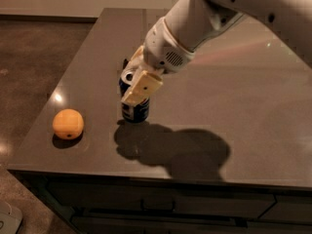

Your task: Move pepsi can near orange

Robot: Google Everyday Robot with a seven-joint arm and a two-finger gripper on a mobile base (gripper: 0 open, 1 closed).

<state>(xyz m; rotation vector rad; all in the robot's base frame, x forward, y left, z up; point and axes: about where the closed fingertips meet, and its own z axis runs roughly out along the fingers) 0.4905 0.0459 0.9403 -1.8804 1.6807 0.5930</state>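
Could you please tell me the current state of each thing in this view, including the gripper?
pepsi can: upright, held near its top, clearly apart from the orange.
orange: resting on the table near its front corner, untouched.
gripper: shut on the pepsi can, reaching down over the table.
table: dark top, carrying the orange and the arm's shadow.
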